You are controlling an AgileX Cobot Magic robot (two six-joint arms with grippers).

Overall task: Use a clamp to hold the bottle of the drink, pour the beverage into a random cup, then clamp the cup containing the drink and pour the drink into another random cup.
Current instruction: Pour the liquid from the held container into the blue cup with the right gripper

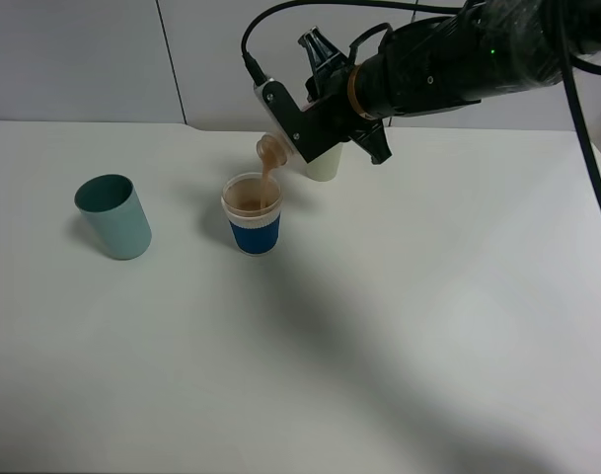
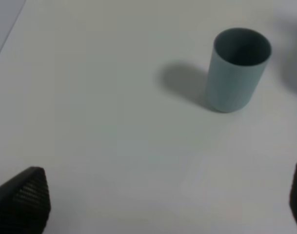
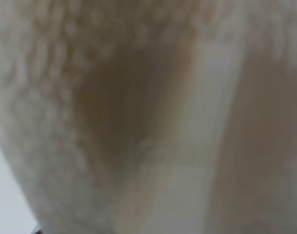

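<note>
My right gripper (image 1: 286, 126), the black clamp on the black arm, is shut on the bottle (image 1: 270, 150), which is tipped mouth-down above the blue-banded cup (image 1: 254, 225). A thin stream of tan drink (image 1: 268, 179) falls from the bottle's neck into that cup, and tan liquid lies inside the rim. The right wrist view is filled by the blurred bottle (image 3: 148, 117) with brown liquid in it. The pale yellow-green tumbler (image 1: 323, 164) stands just behind, partly hidden by the gripper. In the left wrist view my left gripper (image 2: 163, 202) is open over bare table, with nothing between its fingertips (image 2: 22, 200).
A teal cup (image 1: 113, 216) stands upright on the white table (image 1: 399, 326) to the left of the blue-banded cup, and it also shows ahead of the left gripper as the teal cup (image 2: 237, 69). A grey wall runs behind the table.
</note>
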